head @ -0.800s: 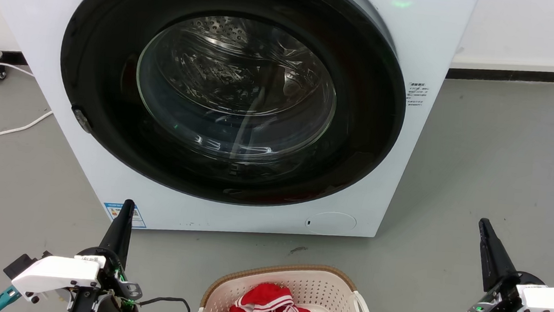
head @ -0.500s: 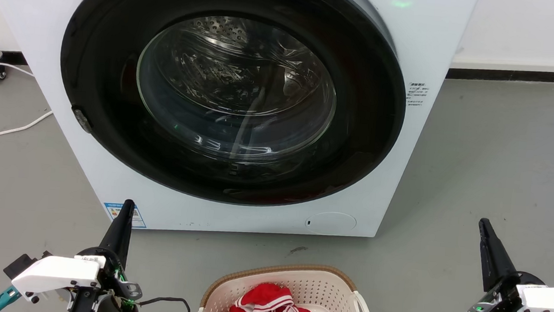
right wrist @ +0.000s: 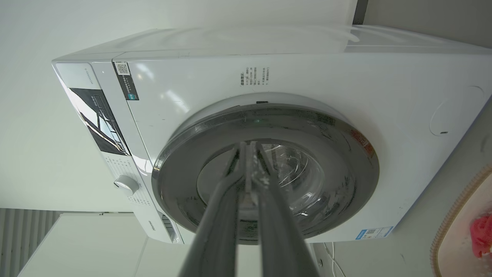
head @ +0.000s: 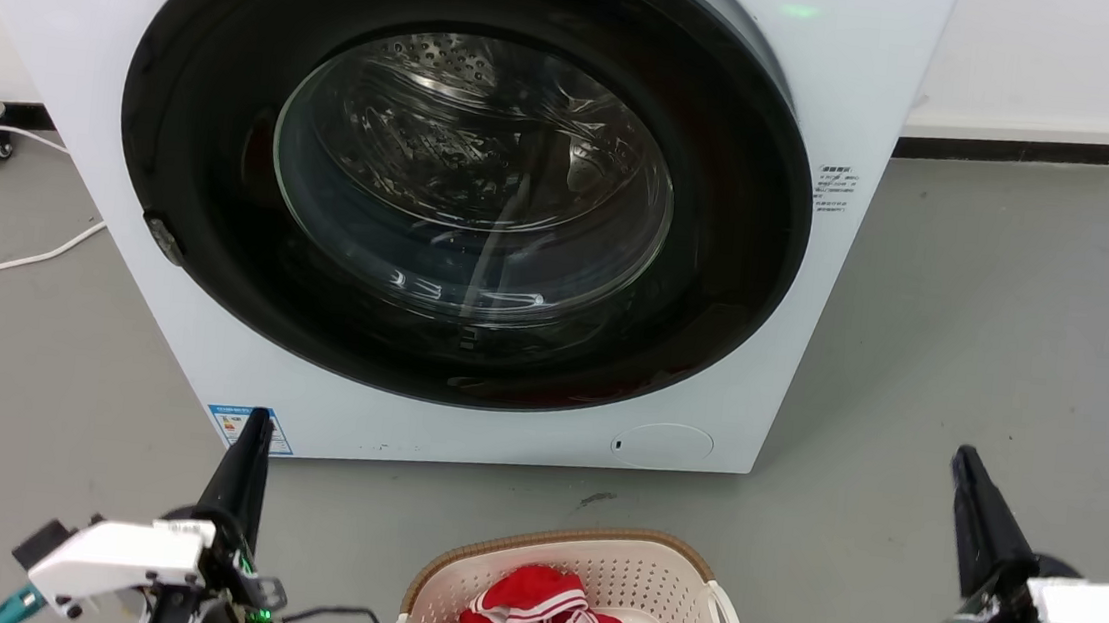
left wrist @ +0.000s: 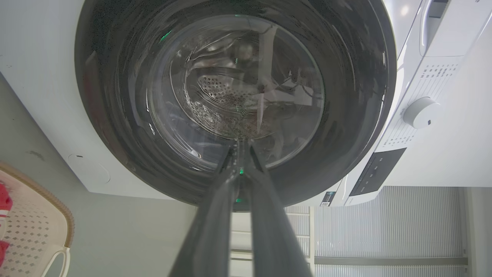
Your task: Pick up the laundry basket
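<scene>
At 7 and 5 o'clock, left gripper [head: 253, 426] and right gripper [head: 962, 468] are hovering pinched closed, holding nothing. Between them at 6, laundry basket [head: 637, 572] is sitting on the floor [head: 964, 337] with red clothes [head: 548, 617] inside. Judging it light, slightly flexy; white side handle [head: 729, 613] is offering best grip.

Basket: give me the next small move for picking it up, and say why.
Probably bring the left tool and right tool down and inward to the sides of the basket. Both are shut and point at the washer. They flank the basket without touching it, and its right handle is free.
</scene>
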